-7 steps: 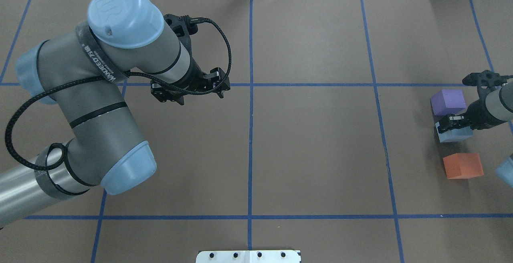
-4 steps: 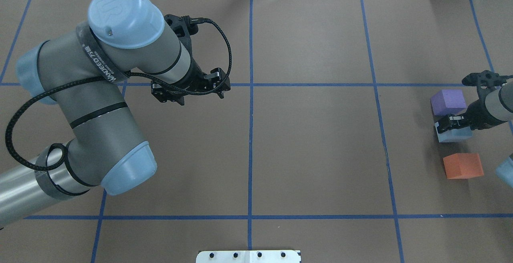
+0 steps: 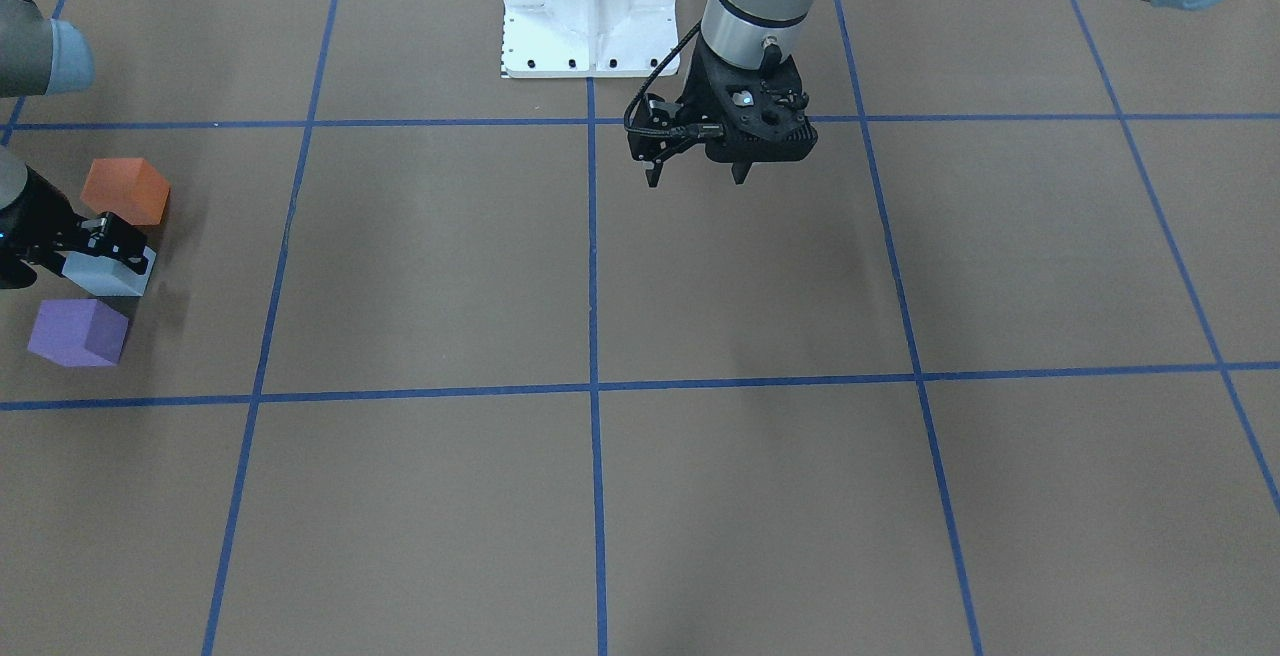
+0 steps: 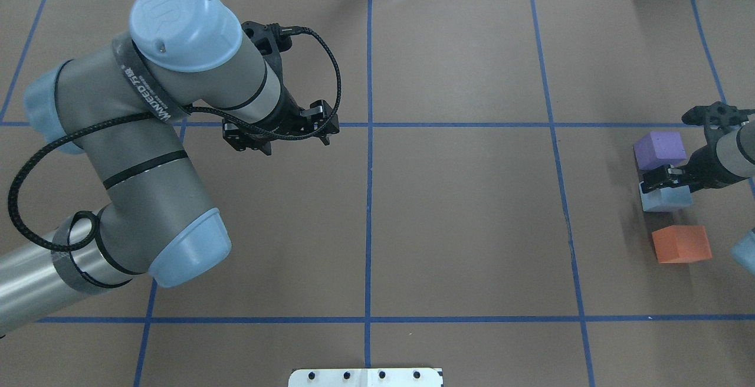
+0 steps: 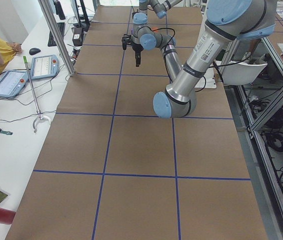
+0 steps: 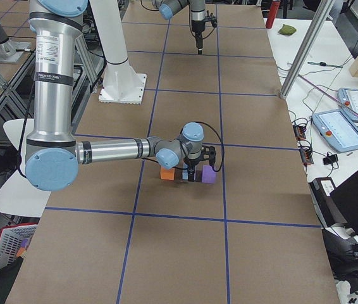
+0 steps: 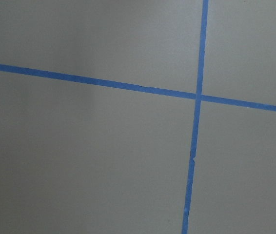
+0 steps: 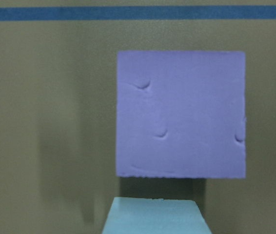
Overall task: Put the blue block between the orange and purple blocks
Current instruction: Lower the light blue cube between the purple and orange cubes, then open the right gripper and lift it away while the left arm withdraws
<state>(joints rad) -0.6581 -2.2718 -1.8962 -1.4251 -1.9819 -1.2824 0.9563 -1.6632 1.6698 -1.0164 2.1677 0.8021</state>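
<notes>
Standing near the right edge of the desk [image 4: 472, 228], overhead view: three blocks in one row, running far to near.

- Purple block [image 4: 659, 148]: far end of the row, flat on the desk.
- Orange block [image 4: 681, 243]: near end, flat on the desk.
- Blue block [image 4: 669, 200]: between the two, just beside the purple one and with a wider gap to the orange. It does not touch the purple block, and rests on the desk.
- Right tool [image 4: 663, 179]: released, holding nothing, still just above the blue block.
- Left tool [image 3: 698, 174]: released, holding nothing, hanging over the left half of the desk, well apart from the blocks.

Risks, as judged:
- The blue block sits off-centre toward the purple. An open finger could nudge the purple block out of line.
- The block may cling to a pad, so a quick lift could drag it from the gap.
</notes>
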